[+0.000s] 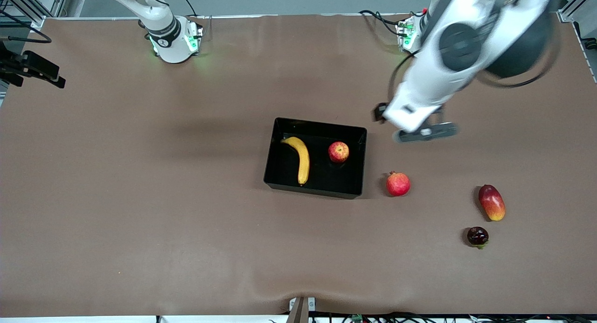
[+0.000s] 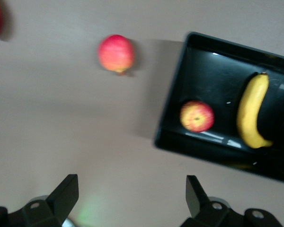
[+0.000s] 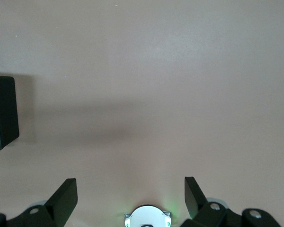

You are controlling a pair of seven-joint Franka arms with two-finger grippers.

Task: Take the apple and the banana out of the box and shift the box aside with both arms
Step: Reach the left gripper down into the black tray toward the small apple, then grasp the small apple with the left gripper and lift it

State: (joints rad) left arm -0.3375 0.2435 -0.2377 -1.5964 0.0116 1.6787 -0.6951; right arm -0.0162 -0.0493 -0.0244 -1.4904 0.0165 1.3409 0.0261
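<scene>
The black box [image 1: 272, 155] sits mid-table. The yellow banana [image 1: 303, 159] and the red apple [image 1: 338, 151] lie inside it, apart from each other. My left gripper [image 1: 424, 132] hangs open and empty over bare table, beside the box toward the left arm's end. The left wrist view shows its gripper [image 2: 132, 194] open, with the box [image 2: 213, 75], apple [image 2: 197, 116] and banana [image 2: 253, 111]. My right gripper [image 3: 131, 194] is open and empty over bare table by its own base. An end wall of the box [image 3: 2, 113] shows in its view. The gripper is at the left edge of the front view.
A pomegranate [image 1: 398, 184] lies beside the box toward the left arm's end and shows in the left wrist view [image 2: 116, 53]. A red-orange mango [image 1: 491, 202] and a small dark fruit [image 1: 477, 236] lie nearer the front camera. My black right gripper overhangs the right arm's end.
</scene>
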